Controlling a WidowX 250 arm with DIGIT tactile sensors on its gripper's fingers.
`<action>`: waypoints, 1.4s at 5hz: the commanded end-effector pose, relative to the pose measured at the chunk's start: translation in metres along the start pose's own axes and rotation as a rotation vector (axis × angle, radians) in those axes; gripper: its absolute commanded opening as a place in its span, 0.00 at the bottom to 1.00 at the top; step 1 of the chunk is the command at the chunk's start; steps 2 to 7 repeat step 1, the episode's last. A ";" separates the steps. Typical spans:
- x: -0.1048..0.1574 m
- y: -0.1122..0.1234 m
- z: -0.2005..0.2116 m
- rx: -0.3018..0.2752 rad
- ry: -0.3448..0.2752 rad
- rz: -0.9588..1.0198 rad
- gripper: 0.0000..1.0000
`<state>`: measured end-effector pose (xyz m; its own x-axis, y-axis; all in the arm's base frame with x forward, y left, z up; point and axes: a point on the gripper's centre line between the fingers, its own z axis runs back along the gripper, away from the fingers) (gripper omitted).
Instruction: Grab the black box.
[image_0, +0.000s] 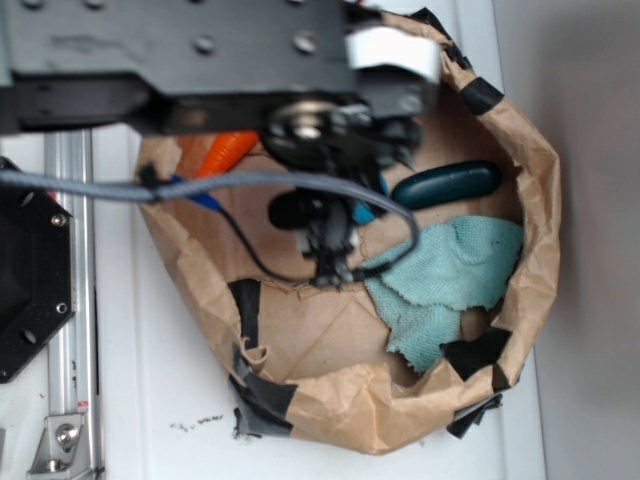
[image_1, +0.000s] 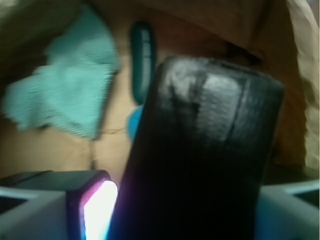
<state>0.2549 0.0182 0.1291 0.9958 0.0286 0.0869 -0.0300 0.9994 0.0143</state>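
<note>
Black box fills the wrist view, held up between the gripper fingers above the brown paper nest.

In the wrist view, a lit finger pad (image_1: 97, 210) stands at lower left and the grey edge of the other finger at lower right; between them the black box (image_1: 200, 150) rises glossy, dark, with rounded corners and a faint seam down its face. The gripper (image_0: 330, 262) is clamped on the box, which sits right against the camera. Behind it lie the teal cloth (image_1: 65, 95), then the dark teal capsule (image_1: 142, 60). In the exterior view the arm hangs over the paper bag (image_0: 530, 200), the box itself hidden under it.
</note>
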 end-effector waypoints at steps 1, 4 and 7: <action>0.008 -0.002 0.009 0.032 0.009 -0.052 0.00; 0.008 -0.002 0.009 0.032 0.009 -0.052 0.00; 0.008 -0.002 0.009 0.032 0.009 -0.052 0.00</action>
